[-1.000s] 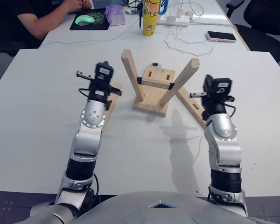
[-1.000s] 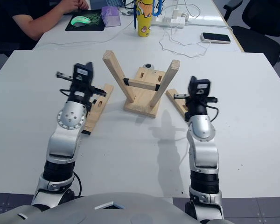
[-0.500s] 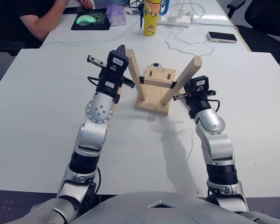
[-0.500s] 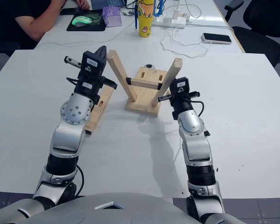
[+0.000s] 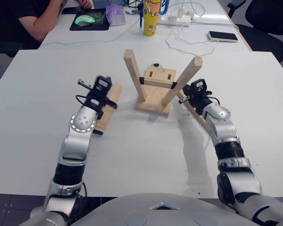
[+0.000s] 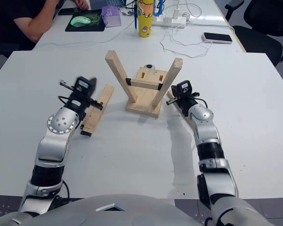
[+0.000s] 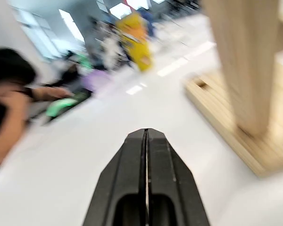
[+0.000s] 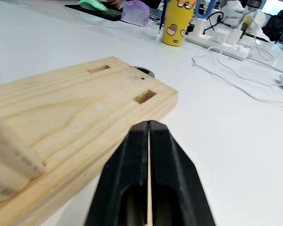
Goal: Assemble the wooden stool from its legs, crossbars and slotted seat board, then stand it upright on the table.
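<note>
The slotted seat board (image 5: 153, 96) lies flat mid-table with two legs (image 5: 133, 74) (image 5: 187, 79) slanting up from it, joined by a crossbar (image 5: 156, 84). A loose wooden leg piece (image 5: 106, 109) lies to its left; my left gripper (image 5: 101, 86) hovers over that piece, shut and empty. In the left wrist view the shut gripper (image 7: 146, 136) points past a leg (image 7: 247, 66). Another loose wooden piece (image 5: 196, 111) lies on the right. My right gripper (image 5: 196, 90) is shut beside the right leg's base; its wrist view has the gripper (image 8: 148, 126) close to the seat board (image 8: 80, 99).
On the far table stand a yellow cup (image 5: 150, 19), a purple box (image 5: 116, 15), a power strip (image 5: 179, 20) with trailing cables and a phone (image 5: 223, 36). A green mouse (image 5: 86, 19) sits on a dark mat near a person's arm. White tabletop lies open in front.
The left gripper has pulled back from the left leg, leftward and lower, over the loose piece. The right gripper stays by the right leg while its elbow has swung outward.
</note>
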You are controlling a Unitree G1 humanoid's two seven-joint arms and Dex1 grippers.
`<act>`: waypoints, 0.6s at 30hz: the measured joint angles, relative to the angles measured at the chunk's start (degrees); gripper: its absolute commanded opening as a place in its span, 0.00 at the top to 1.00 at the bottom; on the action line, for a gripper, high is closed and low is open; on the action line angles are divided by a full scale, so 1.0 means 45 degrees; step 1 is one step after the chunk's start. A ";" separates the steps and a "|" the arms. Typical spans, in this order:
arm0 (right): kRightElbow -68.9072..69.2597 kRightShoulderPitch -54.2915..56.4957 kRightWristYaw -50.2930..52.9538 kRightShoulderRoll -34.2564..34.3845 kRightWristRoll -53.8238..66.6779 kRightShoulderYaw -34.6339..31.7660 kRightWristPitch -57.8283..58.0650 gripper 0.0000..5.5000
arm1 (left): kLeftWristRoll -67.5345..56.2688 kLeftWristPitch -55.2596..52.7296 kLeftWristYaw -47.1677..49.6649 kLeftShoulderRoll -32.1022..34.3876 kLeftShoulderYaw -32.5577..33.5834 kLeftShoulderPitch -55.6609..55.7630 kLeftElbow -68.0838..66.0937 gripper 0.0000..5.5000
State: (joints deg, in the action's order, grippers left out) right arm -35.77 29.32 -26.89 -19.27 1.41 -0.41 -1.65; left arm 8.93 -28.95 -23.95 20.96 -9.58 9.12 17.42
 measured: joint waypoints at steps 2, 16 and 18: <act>-0.1863 0.1016 -0.0703 -0.0150 -0.0123 0.0124 -0.1004 1.00 | -0.0433 -0.0252 -0.1726 0.1106 -0.0362 0.0087 -0.0217 1.00; -0.5671 0.2165 -0.3104 0.0463 -0.1127 0.1544 -0.4425 1.00 | 0.0462 -0.0915 -0.2053 -0.0670 -0.3767 0.1922 -0.2691 1.00; -0.5686 0.2188 -0.3243 0.0608 -0.1227 0.1704 -0.4668 1.00 | 0.0759 -0.0857 -0.1721 -0.0883 -0.4003 0.2053 -0.3308 1.00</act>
State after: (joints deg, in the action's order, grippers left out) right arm -61.36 39.16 -41.48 -16.54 -4.11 7.26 -22.66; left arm 12.35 -32.80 -31.69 16.98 -27.59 18.36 2.54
